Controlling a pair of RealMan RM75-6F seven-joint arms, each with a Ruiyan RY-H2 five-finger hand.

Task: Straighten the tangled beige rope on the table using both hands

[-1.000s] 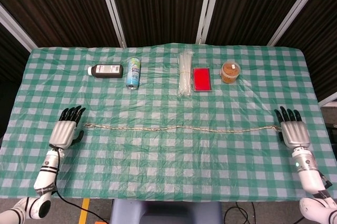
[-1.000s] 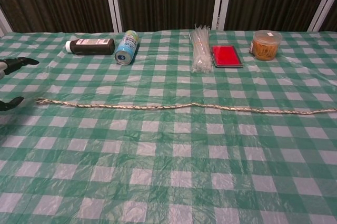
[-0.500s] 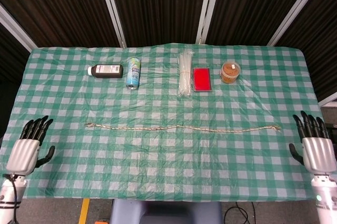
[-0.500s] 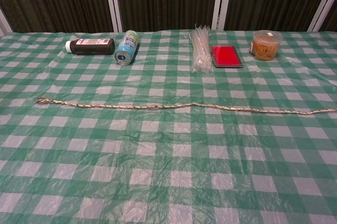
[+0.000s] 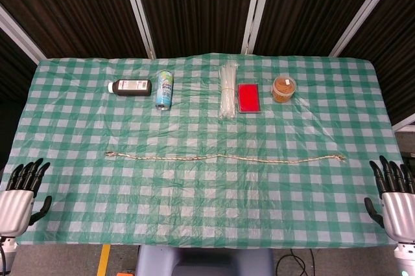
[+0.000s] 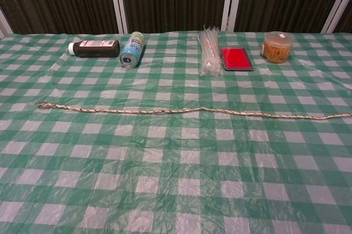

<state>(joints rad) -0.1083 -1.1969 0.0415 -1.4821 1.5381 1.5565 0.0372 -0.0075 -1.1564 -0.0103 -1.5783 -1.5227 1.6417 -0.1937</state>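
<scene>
Both arms have pulled way back since a second ago, when each robot hand sat right at one end of the rope; now they're down at the near corners of the counter point(image 5: 39, 94), well apart from it. Left robot hand point(image 5: 16, 198) is off the near-left edge, fingers spread and extended, holding nothing. Right robot hand point(image 5: 394, 198) is the same deal at the near-right edge, fingers apart, nothing in it. Neither shows up in the chest view.

Beige rope point(image 5: 224, 157) hasn't budged: it's stretched out in a nearly straight line across the middle of the green checked cloth, running left to right, with just a slight wave around the middle.

Along the far side, well apart from the rope: a dark bottle point(image 5: 131, 86) lying down, a light blue can point(image 5: 164, 89) also on its side, a bundle of white zip ties point(image 5: 227, 91), a red pad point(image 5: 248, 97) just beside them, and a small tub point(image 5: 283, 88) of orange-brown stuff.
</scene>
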